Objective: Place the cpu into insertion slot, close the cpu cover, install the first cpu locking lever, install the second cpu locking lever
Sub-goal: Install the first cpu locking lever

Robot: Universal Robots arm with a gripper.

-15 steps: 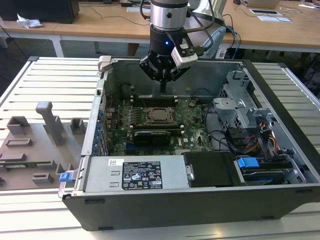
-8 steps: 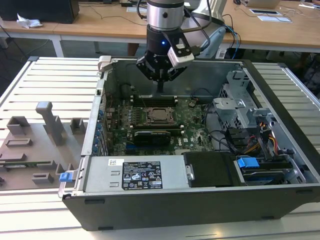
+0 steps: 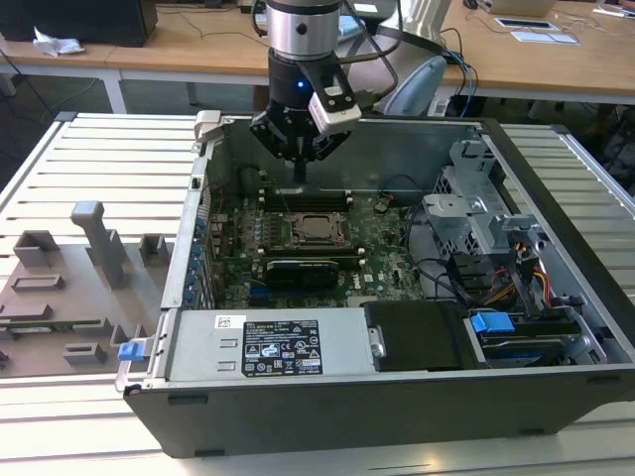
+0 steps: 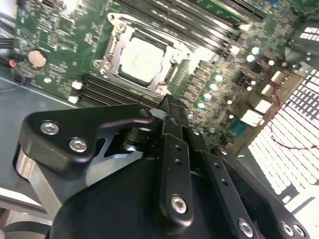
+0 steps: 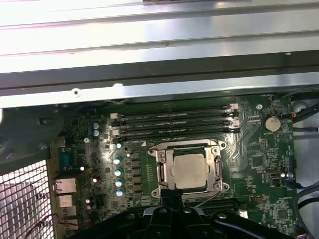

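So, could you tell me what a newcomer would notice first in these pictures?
Probably the open computer case on the slatted table, with the robot's black pincer reaching down into it above the green circuit board. Next, the cpu sits in its socket in the middle of that board, with the silvery cpu cover framing it, close to the pincer's tips in both wrist views.

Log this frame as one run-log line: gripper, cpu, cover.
gripper: shut, empty, above memory slots | cpu: seated in socket | cpu cover: down around cpu
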